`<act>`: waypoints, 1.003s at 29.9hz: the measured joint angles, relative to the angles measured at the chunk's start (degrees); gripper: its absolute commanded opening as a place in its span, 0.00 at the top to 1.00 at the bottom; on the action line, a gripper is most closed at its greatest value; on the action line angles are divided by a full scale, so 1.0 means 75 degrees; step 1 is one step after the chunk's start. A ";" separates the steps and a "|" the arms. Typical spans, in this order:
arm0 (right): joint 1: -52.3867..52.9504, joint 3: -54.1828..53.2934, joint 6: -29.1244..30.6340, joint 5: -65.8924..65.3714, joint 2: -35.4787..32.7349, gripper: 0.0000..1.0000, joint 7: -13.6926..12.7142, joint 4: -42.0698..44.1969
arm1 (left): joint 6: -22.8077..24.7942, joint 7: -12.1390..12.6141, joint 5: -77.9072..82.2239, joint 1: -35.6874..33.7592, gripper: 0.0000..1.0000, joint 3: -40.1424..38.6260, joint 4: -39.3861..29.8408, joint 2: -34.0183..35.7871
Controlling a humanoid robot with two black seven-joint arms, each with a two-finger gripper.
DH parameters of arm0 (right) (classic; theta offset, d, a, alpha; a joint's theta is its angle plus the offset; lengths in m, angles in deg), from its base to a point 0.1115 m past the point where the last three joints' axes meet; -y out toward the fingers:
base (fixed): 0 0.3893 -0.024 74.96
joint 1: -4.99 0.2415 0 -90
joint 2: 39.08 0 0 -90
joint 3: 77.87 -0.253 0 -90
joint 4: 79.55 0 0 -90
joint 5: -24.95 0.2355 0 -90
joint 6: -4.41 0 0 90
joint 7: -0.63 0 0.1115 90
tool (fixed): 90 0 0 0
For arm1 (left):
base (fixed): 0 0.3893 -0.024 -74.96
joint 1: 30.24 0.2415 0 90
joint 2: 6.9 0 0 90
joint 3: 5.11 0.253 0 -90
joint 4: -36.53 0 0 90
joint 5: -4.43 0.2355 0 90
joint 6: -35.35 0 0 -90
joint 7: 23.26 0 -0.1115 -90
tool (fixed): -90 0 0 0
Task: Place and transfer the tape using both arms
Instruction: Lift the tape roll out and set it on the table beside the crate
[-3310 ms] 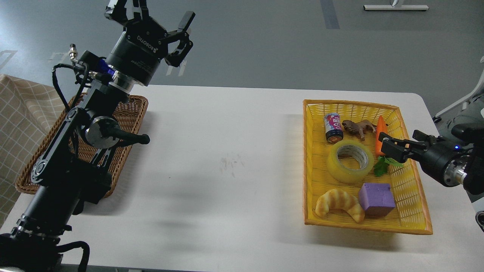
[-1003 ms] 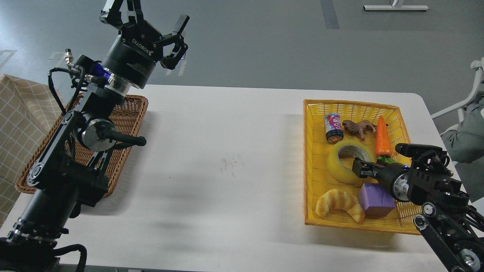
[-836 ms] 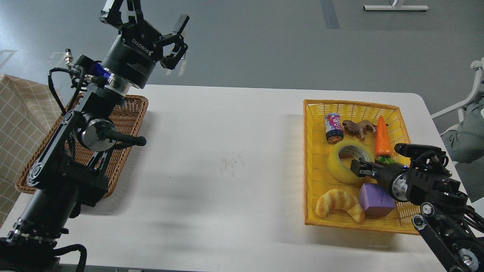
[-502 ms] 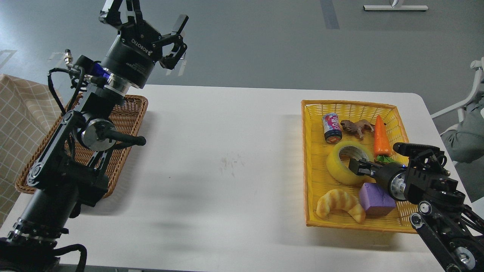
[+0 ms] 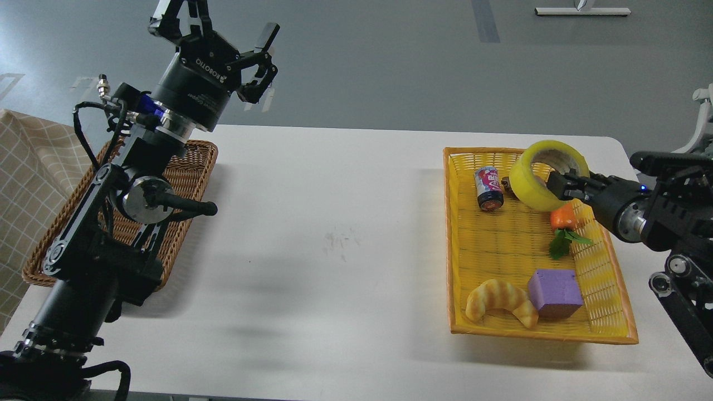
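Observation:
The tape (image 5: 537, 178) is a thick yellow roll with a grey-white core. It hangs in the air above the back of the yellow basket (image 5: 462, 267). My right gripper (image 5: 558, 184) is shut on the roll's near wall, one finger inside the core. My right arm comes in from the right edge. My left gripper (image 5: 214, 25) is open and empty, raised high above the back left of the table, over the wicker basket (image 5: 192, 167).
The yellow basket holds a small can (image 5: 488, 188), a carrot (image 5: 563, 218) partly behind the gripper, a purple block (image 5: 554, 293) and a croissant (image 5: 499, 301). A toy animal is mostly hidden behind the tape. A checked cloth (image 5: 28, 167) lies at left.
My right gripper closed on the tape and lifted it up and back out of the basket bottom. The left arm barely moved.

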 measured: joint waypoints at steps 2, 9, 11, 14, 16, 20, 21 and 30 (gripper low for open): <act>0.0500 0.0121 -0.0005 -0.0002 0.0112 1.00 0.0000 0.0098 | 0.0000 0.0000 0.0001 0.0002 0.02 0.0005 0.0005 0.0000; 0.2127 0.1740 -0.0005 0.0001 0.1091 1.00 -0.0014 0.0688 | -0.0016 0.0010 0.0022 0.0014 0.02 0.0013 0.0006 0.0000; 0.2506 0.2243 -0.0004 -0.0002 0.1579 1.00 -0.0018 0.0982 | -0.0067 0.0011 0.0023 0.0023 0.02 0.0011 0.0005 0.0000; 0.2864 0.2815 -0.0002 0.0000 0.2219 1.00 -0.0019 0.1461 | -0.0169 0.0011 0.0032 0.0025 0.02 0.0011 -0.0002 -0.0002; 0.3008 0.3179 -0.0002 -0.0001 0.2720 1.00 -0.0033 0.1823 | -0.0198 0.0011 0.0034 0.0031 0.02 0.0011 -0.0003 0.0001; 0.3065 0.3844 -0.0001 0.0001 0.3257 1.00 -0.0048 0.2610 | -0.0213 0.0011 0.0036 0.0036 0.02 0.0001 -0.0006 0.0046; 0.3060 0.3997 -0.0001 0.0000 0.3283 1.00 -0.0047 0.2789 | -0.0214 0.0011 0.0036 0.0036 0.02 0.0001 -0.0006 0.0049; 0.2525 0.4816 -0.0001 0.0000 0.3320 1.00 -0.0015 0.3452 | -0.0207 0.0006 0.0005 0.0044 0.02 -0.0001 -0.0006 0.0105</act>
